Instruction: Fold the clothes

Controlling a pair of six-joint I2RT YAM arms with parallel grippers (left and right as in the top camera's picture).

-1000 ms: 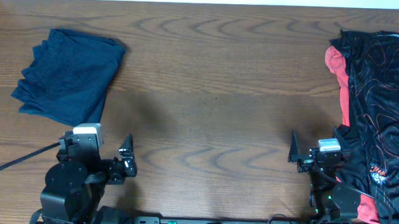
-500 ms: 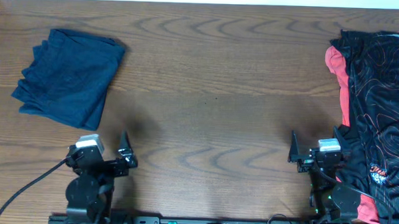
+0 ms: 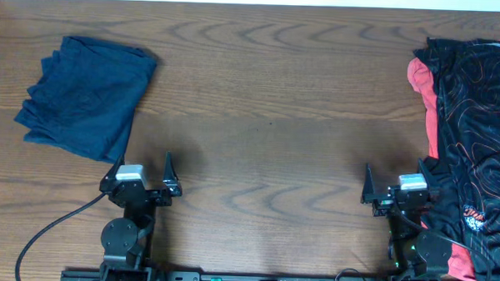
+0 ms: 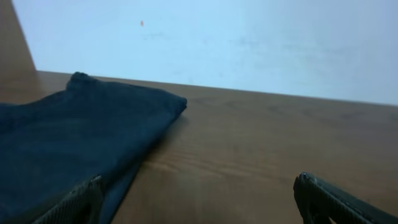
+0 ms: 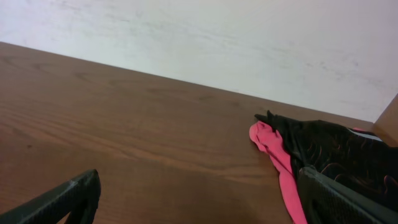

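Your left pincer [image 3: 140,172] and right pincer [image 3: 398,189] hover above the counter at its near edge, fingers spread wide and holding nothing. The navy garment [image 3: 85,97] lies in a compact, layered stack at the far left. The black and red garment [image 3: 476,123] sprawls rumpled along the right edge, just beside the right pincer. Expect both to be light, limp and likely to sag or slide on the wood, so pinch a hem or corner, one per pincer, and drag low rather than lift high.
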